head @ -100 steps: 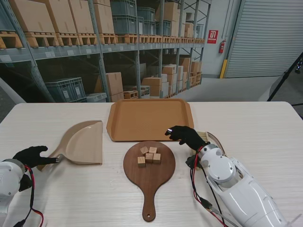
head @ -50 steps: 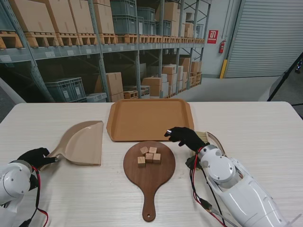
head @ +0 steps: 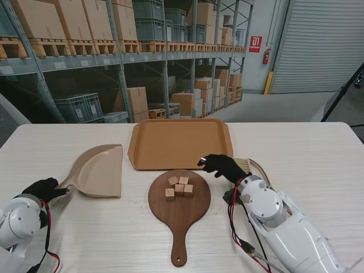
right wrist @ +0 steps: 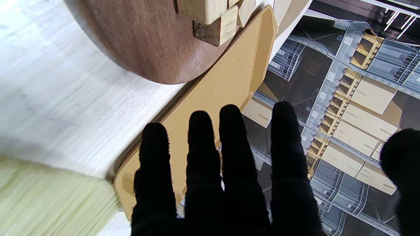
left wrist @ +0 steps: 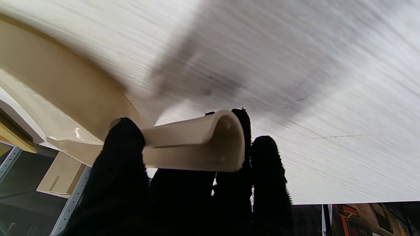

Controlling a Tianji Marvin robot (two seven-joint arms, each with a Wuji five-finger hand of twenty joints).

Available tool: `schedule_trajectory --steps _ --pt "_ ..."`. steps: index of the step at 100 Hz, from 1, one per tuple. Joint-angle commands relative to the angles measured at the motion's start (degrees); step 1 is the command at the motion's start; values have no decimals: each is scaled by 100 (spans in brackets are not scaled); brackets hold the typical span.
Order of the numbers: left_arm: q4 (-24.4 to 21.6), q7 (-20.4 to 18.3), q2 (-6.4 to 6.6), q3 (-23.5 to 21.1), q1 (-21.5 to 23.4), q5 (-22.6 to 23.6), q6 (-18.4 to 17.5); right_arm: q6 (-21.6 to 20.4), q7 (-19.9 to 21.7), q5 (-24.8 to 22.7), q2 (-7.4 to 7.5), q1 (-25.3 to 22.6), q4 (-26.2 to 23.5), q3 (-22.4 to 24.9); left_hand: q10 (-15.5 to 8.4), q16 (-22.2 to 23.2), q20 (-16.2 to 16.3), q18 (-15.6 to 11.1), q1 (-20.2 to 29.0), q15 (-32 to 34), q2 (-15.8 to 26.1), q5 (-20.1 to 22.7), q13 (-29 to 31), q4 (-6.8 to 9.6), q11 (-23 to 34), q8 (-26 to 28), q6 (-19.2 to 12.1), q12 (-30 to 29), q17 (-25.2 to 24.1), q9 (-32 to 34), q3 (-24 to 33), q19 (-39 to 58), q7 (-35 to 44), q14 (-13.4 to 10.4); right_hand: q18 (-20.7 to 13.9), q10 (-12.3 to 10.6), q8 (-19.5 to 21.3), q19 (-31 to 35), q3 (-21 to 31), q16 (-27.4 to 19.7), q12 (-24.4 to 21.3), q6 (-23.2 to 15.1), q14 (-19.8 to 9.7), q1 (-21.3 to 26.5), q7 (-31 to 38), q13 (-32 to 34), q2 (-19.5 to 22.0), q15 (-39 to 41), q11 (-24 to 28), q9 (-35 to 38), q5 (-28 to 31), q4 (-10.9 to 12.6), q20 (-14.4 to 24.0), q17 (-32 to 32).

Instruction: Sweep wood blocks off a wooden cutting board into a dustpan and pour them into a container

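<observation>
My left hand (head: 42,188) grips the light, stiff plastic dustpan (head: 99,172) by its hollow handle (left wrist: 193,144); my right hand (head: 223,165) hovers open above the brush (head: 245,165).

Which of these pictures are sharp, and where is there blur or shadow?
Stand view: sharp and evenly lit; the wood blocks read clearly. Left wrist view: the table is streaked with motion blur and a broad shadow crosses it; the dustpan handle is sharper. Right wrist view: the brush bristles are blurred.
</observation>
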Motion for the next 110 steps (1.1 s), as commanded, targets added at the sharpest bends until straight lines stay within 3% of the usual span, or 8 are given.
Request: schedule_trajectory --steps 1,14,35,55,86,110 --pt "-96 0 -73 9 185 -30 35 55 79 18 -4 -80 -28 -7 -768 109 292 19 917 241 577 577 359 -18 4430 199 -464 159 31 198 434 224 1039 -629 79 -40 -25 -23 -237 35 98 -37 -99 -60 26 8 98 164 147 82 -34 55 160 29" --pt "-266 120 -101 -48 494 10 36 90 69 31 -7 -105 -52 3 -801 168 340 33 978 474 556 591 442 -14 4716 323 -360 319 76 273 438 297 1159 -670 80 -40 -26 -14 -248 36 98 -34 -101 -31 24 7 101 166 151 87 -29 56 159 33" --pt "-616 441 -174 -216 1120 78 5 139 66 48 -8 -131 -81 15 -804 178 361 66 1025 562 528 605 482 -13 4793 382 -331 368 97 299 438 322 1181 -677 85 -44 -26 -2 -273 38 100 -29 -96 -2 24 12 111 174 159 98 -27 57 157 37" --pt "-964 519 -215 -482 1585 58 -134 147 81 71 -8 -135 -94 -1 -797 160 368 65 995 554 505 644 489 -14 4782 394 -364 372 105 309 422 325 1172 -662 85 -39 -26 9 -286 40 100 -24 -89 22 25 19 111 181 163 93 -17 61 153 41" --pt "-1190 395 -215 -740 1653 -70 -398 146 104 72 -3 -133 -109 -24 -696 -77 227 27 856 -120 323 774 382 6 3794 63 -608 -112 51 288 461 50 739 -522 94 -41 -26 19 -295 40 98 -25 -94 47 25 24 103 185 166 93 -17 66 146 42" --pt "-1144 345 -193 -746 1485 -41 -548 156 113 64 1 -137 -112 -14 -637 -241 13 33 601 -717 117 554 120 25 3044 -159 -783 -496 -121 9 469 -344 416 -443 88 -38 -25 27 -296 40 97 -27 -100 68 28 20 99 184 166 90 -16 68 141 44"
